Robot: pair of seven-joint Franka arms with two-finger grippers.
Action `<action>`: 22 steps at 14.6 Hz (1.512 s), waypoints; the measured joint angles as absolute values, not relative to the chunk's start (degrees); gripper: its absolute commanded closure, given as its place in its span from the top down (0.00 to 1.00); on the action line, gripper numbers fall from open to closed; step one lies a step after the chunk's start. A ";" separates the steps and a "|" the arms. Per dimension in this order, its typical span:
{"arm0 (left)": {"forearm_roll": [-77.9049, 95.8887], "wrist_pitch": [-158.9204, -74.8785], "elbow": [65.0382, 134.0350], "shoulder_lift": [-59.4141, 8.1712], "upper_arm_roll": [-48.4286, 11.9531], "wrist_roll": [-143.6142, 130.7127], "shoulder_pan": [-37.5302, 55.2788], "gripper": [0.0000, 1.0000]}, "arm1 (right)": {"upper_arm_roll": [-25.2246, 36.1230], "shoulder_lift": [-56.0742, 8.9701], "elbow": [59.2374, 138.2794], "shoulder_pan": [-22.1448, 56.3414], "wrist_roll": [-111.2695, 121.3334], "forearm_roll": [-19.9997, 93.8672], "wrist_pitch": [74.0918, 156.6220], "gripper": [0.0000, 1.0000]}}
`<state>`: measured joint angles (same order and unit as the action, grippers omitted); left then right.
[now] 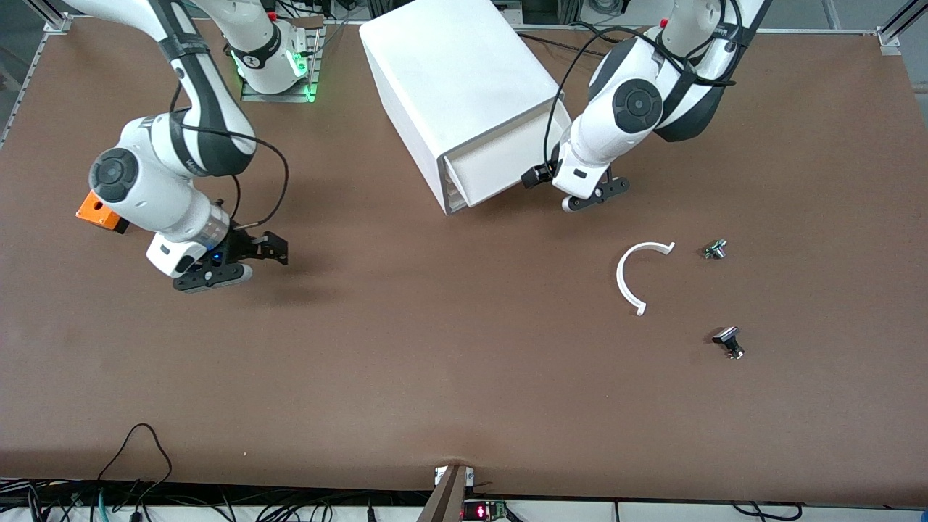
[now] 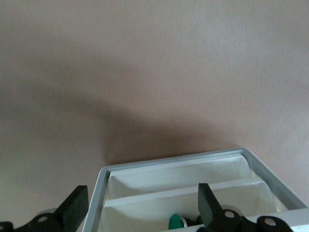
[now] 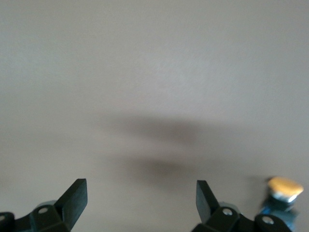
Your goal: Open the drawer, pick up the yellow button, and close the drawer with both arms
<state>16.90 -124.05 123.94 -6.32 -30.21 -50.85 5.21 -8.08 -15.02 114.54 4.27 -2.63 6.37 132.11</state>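
The white cabinet stands at the table's middle, near the robots' bases. Its uppermost drawer sticks out. In the left wrist view the drawer's divided tray is open from above, with a green-capped piece inside. My left gripper is open and empty at the drawer's corner, its fingers straddling the tray's end. My right gripper is open and empty, well above bare table toward the right arm's end. A small button with an orange-yellow cap lies on the table beside it; the front view hides it.
An orange square box sits under the right arm's elbow. A white C-shaped arc, a small green-and-metal piece and a black-capped metal piece lie toward the left arm's end, nearer the front camera than the cabinet.
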 measured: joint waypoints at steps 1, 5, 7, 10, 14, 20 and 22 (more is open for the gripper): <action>17.30 -124.05 124.54 -5.87 -30.89 -50.88 5.18 1.00 | -8.09 -15.02 113.52 5.18 -7.64 6.35 129.97 1.00; 20.14 -124.05 125.94 -4.99 -34.57 -51.62 5.10 1.00 | -7.50 -14.78 105.41 5.97 -16.87 1.88 117.11 1.00; 20.33 -124.04 126.29 -4.41 -36.02 -53.05 5.08 1.00 | -5.86 -14.37 101.40 5.88 -17.05 -0.08 113.21 1.00; 20.33 -123.56 126.55 -3.90 -37.31 -53.64 4.94 1.00 | -4.15 -14.27 97.06 5.25 -16.99 -0.97 111.50 1.00; 20.35 -123.10 126.74 -3.51 -38.73 -53.80 4.30 1.00 | -3.38 -13.48 94.53 4.26 -13.49 -3.43 111.21 1.00; 20.40 -123.10 126.03 -2.60 -33.19 -34.95 -5.29 1.00 | 4.29 -10.19 92.13 3.61 -1.58 -4.27 102.80 1.00; 19.12 -123.05 124.43 -2.51 -29.45 -29.63 -5.89 1.00 | 4.22 -8.82 89.63 3.72 -1.49 -4.26 96.23 1.00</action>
